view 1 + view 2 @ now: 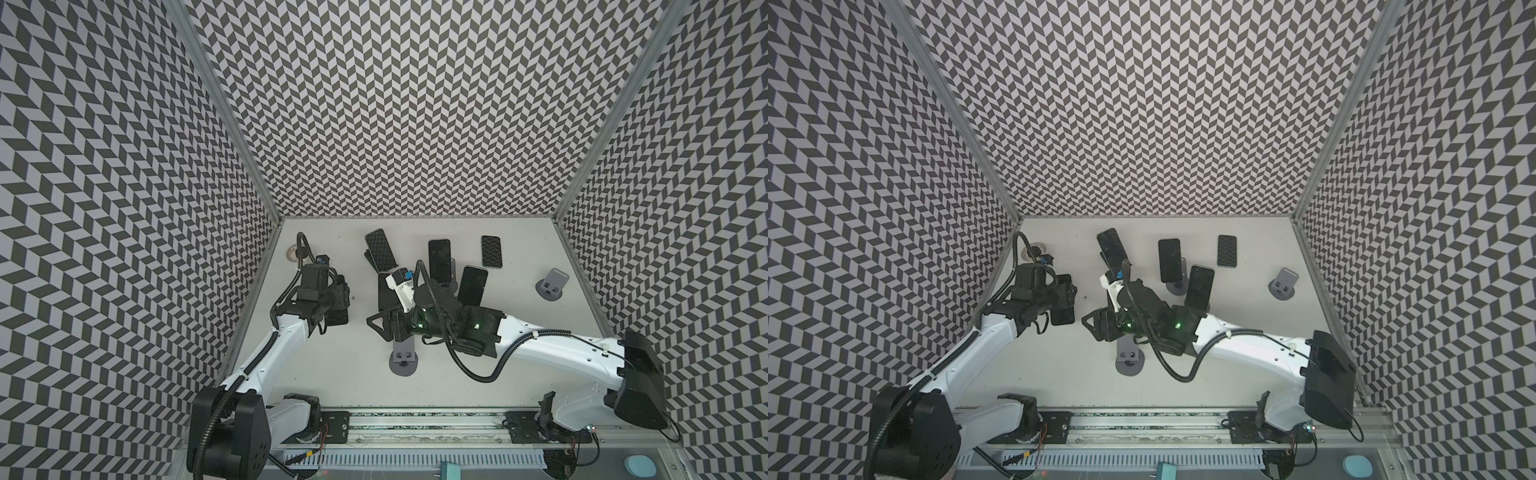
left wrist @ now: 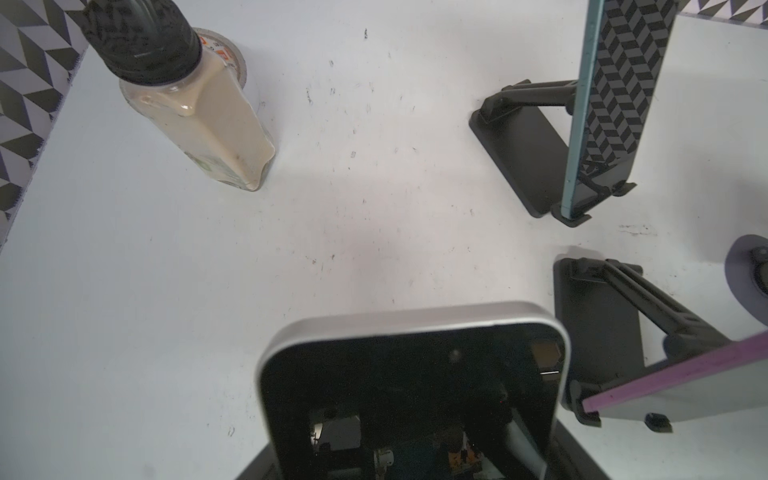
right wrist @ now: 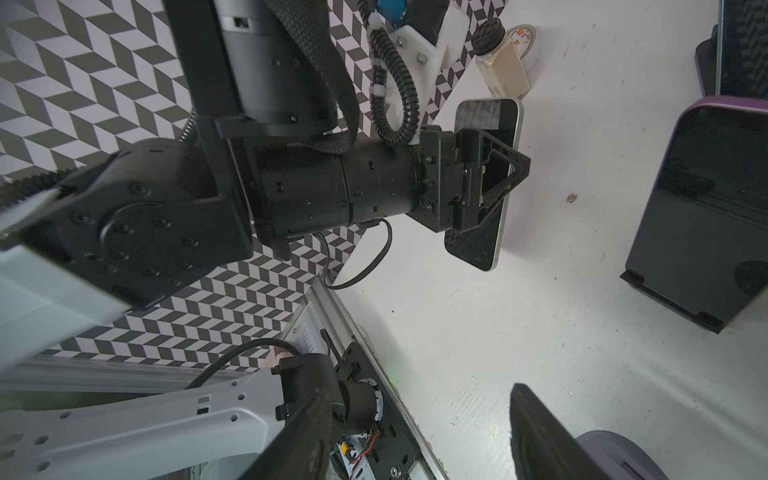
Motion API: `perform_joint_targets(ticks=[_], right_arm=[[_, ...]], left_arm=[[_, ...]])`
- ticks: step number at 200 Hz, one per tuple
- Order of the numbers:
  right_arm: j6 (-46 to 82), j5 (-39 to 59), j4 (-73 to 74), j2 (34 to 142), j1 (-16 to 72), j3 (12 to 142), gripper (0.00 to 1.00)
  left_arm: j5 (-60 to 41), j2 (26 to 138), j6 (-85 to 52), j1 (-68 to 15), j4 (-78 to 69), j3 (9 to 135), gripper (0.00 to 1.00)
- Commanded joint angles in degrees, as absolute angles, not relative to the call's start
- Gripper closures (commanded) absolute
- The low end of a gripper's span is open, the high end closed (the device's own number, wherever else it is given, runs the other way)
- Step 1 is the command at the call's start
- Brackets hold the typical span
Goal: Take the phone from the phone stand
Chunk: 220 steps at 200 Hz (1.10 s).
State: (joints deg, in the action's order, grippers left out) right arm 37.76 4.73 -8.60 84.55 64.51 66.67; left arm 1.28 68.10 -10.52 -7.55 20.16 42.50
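white tabletop (image 2: pixel 124 291), silver-edged phone (image 2: pixel 411 374), blurred bottle label (image 2: pixel 205 164)

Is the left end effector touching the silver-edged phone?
Touching. The right wrist view shows the left end effector clamped across the silver-edged phone.

- Phone (image 2: pixel 415 374) had a glossy black glass-looking face and a smooth, satin silver metal-looking rim.
- Worktop (image 2: pixel 166 270) was matt white, kinda scuffed and speckled.
- Phone stand (image 2: pixel 519 158) looked like matt black plastic.
- Bottle (image 2: pixel 208 120) was clear smooth plastic, ribbed black cap.
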Motion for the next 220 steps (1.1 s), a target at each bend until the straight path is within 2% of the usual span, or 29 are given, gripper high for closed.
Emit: perform_joint_targets(ticks=[1,149,220], right_arm=[[38.2,4.5,-5.6,85.5,65.2,68.4,0.34],[38.4,4.6,-9.0,88.0,66.4,70.1,0.33],[39.8,2.7,-10.2,86.5,67.7,68.9,0.33]], left_arm=[[-1.8,69.6,-9.6,-6.0,14.7,43.7,0.36],[-3.1,86.9,-3.1,0.7,14.8,52.8,0.36],[-1.5,89.9,-1.9,1.2,15.5,53.0,0.36]])
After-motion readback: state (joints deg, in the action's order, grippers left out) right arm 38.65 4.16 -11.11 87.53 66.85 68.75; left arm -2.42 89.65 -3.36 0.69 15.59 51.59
